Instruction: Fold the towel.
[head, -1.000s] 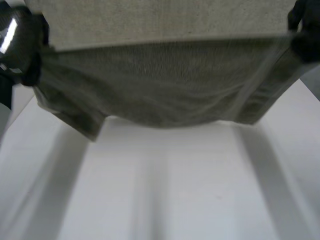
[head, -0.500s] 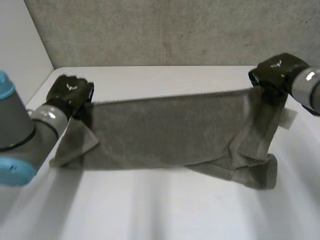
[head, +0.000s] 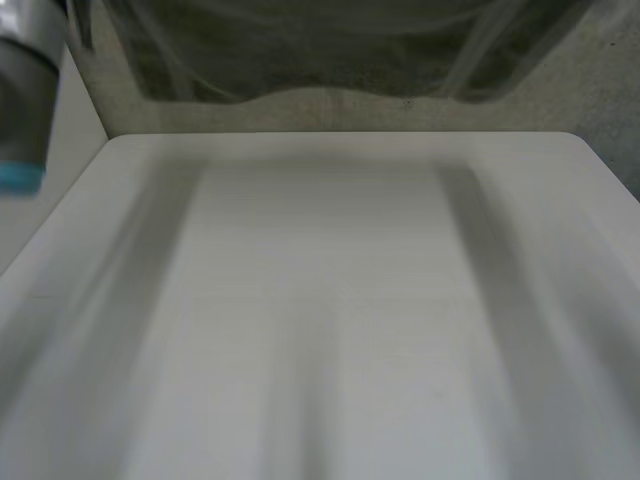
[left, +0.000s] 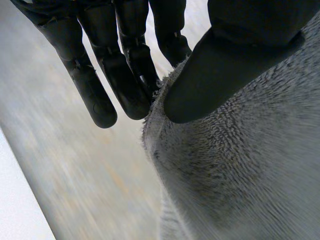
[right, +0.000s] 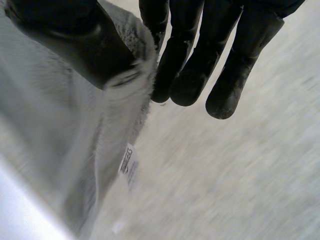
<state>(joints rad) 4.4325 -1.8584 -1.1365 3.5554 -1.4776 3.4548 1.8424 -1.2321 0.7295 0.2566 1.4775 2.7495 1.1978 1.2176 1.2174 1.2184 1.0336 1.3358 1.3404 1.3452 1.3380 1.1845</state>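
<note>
Towel (head: 340, 50), one piece, hangs lifted above the white bench (head: 330, 300), held by two hands. Left hand (left: 122, 70) pinches one end between thumb and fingers; right hand (right: 200, 55) pinches the other, above the towel's single label (right: 129, 164).

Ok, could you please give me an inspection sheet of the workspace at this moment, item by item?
surface: white table, no stain or damage seen.
job's things: grey towel, held up in the air over the table's far side, not yet folded; a small label hangs at its edge near the right robot hand.
clutter: nothing seen.
robot hands: left robot hand pinches the towel's edge between thumb and fingers; right robot hand pinches the towel's edge in the same way.
cables: nothing seen.
surroundings: rough grey wall behind the table; the left arm is raised beside the towel.
</note>
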